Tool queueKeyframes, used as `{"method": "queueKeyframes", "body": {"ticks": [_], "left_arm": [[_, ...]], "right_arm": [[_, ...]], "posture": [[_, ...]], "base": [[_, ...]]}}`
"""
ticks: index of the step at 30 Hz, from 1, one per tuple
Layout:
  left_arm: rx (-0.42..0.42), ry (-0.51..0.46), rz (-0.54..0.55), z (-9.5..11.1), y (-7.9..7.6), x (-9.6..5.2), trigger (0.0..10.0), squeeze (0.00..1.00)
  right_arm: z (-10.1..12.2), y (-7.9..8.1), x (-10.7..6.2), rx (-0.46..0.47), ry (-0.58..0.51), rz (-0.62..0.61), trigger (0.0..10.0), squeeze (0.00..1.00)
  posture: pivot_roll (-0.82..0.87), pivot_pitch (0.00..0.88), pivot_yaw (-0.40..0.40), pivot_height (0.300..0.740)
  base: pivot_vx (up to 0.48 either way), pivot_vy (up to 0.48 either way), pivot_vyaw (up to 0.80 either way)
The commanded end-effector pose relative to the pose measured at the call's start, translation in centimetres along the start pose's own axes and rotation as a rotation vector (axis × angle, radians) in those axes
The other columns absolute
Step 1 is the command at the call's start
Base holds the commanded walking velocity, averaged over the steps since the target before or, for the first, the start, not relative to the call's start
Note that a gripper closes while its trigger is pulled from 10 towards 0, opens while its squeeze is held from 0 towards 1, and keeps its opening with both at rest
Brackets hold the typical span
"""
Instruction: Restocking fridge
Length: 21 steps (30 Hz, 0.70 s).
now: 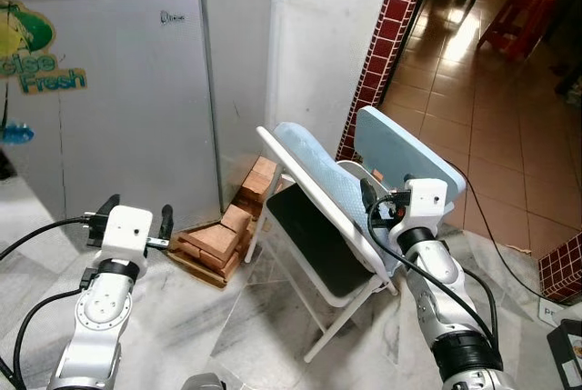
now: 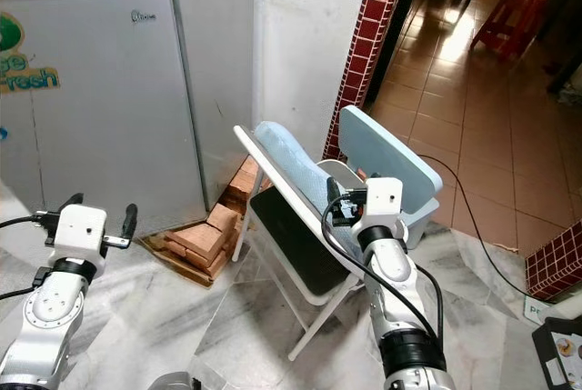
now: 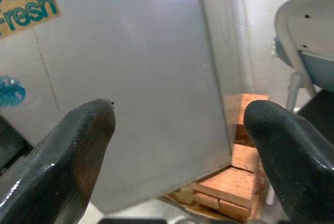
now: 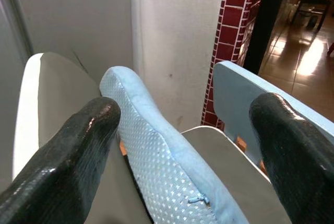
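1. Both silver arms reach forward over a pale marble-patterned floor (image 1: 236, 317). The left gripper (image 1: 136, 219) hovers with its fingers spread wide and nothing between them, facing the fridge front.
2. That fridge (image 1: 118, 90), grey with a green "Fresh" sticker (image 1: 50, 76), stands at the robot's left, door closed, against a white wall (image 1: 318, 35).
3. At the fridge's near corner, a stack of bricks (image 1: 223, 235) sits on the floor.
4. Just beside the bricks stands an unfolded white chair (image 1: 318, 235) with a light blue cushion (image 1: 323, 172) draped over it, and a pale blue board (image 1: 405, 149) behind.
5. Over the chair, the right gripper (image 4: 182, 145) is held with its fingers apart and empty.
6. Beyond a red-tiled pillar (image 1: 382, 35), a brown tiled floor (image 1: 464, 90) opens into another room, with a red stool (image 1: 518, 17) far back.
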<state>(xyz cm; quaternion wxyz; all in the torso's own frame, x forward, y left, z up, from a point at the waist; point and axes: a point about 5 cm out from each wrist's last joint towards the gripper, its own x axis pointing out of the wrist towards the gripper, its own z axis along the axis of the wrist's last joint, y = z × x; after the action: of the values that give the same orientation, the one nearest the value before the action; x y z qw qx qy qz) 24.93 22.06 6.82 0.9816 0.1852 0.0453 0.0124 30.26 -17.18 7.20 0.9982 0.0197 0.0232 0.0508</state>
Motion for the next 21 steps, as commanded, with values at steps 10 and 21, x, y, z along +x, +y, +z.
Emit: {"method": "queueKeyframes", "body": {"ticks": [10, 21], "left_arm": [[-0.003, 0.051, -0.033, -0.05, -0.92, -0.52, 10.0, 0.00], [-0.003, 0.047, -0.046, 0.11, -1.10, -0.22, 10.0, 0.00]], "right_arm": [[0.63, -0.53, 0.40, -0.013, -0.013, -0.017, 10.0, 0.00], [0.53, -0.49, 0.38, -0.013, -0.011, -0.011, 10.0, 0.00]], "posture": [[0.06, 0.000, -0.056, 0.740], [0.06, 0.000, -0.057, 0.740]], "base": [[-0.024, 0.055, -0.09], [-0.135, 0.398, 0.00]]}}
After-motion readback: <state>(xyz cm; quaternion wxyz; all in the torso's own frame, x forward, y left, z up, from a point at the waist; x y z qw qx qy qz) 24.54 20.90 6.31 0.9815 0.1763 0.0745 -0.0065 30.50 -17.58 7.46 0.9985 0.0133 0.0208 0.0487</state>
